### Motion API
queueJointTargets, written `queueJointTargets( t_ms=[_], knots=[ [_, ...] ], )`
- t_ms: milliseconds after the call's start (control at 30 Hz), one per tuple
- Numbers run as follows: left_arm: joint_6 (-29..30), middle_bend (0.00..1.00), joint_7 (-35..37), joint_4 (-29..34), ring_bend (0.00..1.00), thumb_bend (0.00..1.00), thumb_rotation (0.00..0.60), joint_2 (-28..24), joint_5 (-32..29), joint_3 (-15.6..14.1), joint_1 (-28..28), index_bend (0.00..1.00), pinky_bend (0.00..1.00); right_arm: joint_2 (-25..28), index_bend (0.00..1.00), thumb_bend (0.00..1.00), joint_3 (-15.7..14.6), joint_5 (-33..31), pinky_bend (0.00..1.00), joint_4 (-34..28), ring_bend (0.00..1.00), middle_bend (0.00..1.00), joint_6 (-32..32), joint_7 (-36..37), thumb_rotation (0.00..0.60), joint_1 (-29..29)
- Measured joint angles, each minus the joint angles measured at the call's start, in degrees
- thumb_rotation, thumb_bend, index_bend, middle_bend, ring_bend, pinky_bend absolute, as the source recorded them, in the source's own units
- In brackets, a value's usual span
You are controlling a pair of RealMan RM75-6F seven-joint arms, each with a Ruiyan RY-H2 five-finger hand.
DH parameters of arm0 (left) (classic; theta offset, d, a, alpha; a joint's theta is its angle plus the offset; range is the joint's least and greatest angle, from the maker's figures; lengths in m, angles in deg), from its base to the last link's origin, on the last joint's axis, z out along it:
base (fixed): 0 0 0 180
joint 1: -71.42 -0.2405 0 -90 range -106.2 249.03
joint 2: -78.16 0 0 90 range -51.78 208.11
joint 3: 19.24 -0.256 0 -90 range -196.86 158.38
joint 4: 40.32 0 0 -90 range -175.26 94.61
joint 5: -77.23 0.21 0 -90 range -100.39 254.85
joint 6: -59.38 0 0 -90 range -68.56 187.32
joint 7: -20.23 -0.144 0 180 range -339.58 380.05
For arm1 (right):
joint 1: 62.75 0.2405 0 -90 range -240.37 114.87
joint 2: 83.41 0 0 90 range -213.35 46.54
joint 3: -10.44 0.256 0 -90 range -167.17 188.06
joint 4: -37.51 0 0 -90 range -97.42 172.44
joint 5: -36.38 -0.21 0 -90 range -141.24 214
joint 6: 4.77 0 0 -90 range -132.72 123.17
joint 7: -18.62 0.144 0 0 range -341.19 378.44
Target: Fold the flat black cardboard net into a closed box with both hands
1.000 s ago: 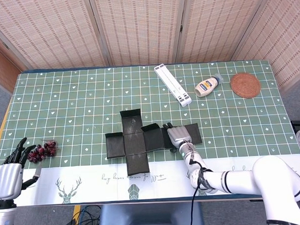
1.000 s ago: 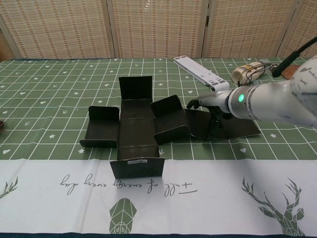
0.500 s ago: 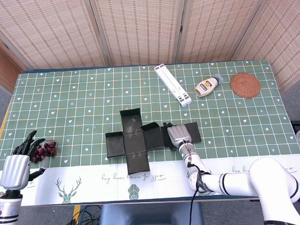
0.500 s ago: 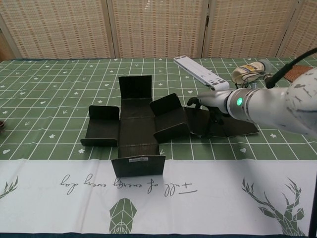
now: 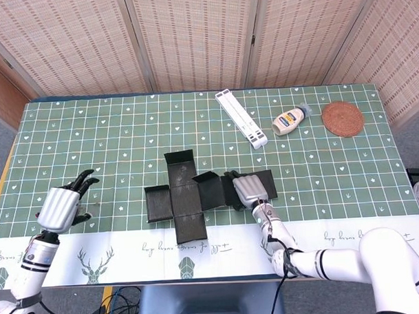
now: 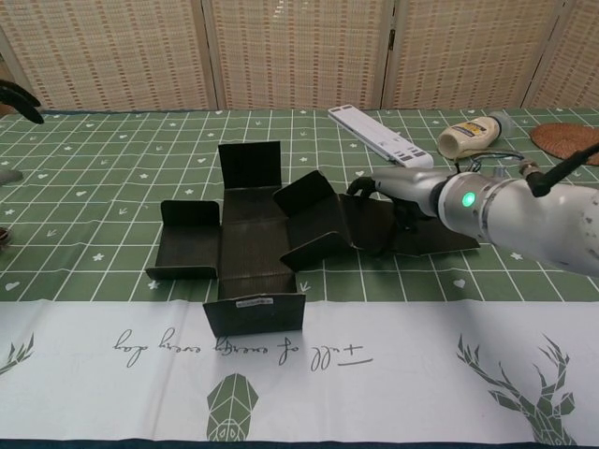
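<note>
The black cardboard net (image 5: 185, 199) (image 6: 245, 245) lies partly folded at the table's middle, its left, far and near flaps standing up. My right hand (image 5: 248, 189) (image 6: 404, 190) grips the net's long right arm, fingers curled over the panel edge, and the inner right flap (image 6: 309, 217) tilts up steeply. My left hand (image 5: 62, 204) hovers over the table's left side, well apart from the net, fingers spread and holding nothing. In the chest view only its dark fingertips (image 6: 21, 95) show at the top left.
A white flat bar (image 5: 242, 118) (image 6: 378, 136), a mayonnaise bottle (image 5: 291, 120) (image 6: 472, 137) and a woven coaster (image 5: 343, 118) (image 6: 565, 137) lie at the back right. A dark bunch of grapes (image 6: 4, 238) peeks in at the left edge. A white printed strip (image 6: 374, 355) runs along the front.
My left hand came down a little from the front left corner and moved inward over the grapes. My right hand pushed the right arm leftward, tilting the inner flap up; the net shifted slightly left.
</note>
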Motion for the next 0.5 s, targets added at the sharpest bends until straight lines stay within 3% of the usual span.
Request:
queueJointTargets(
  t_ms=[200,500],
  knots=[
    [-2.08,0.17,0.42,-3.22,0.55,0.09,0.600,2.66,0.96,-0.51,2.75,0.19,0.78,-0.11,0.12,0.39,0.53,2.84,0.99,-0.05,0.78,0.31,-0.04,1.66,0.600,-1.21],
    [-6.23,0.06,-1.56,-9.27,0.53,0.07,0.600,9.56,1.21,-1.40,7.49,0.04,0.78,0.32,0.12,0.39,0.86,11.67,0.99,-0.76,0.78,0.32,-1.08,5.84,0.600,-3.76]
  ],
)
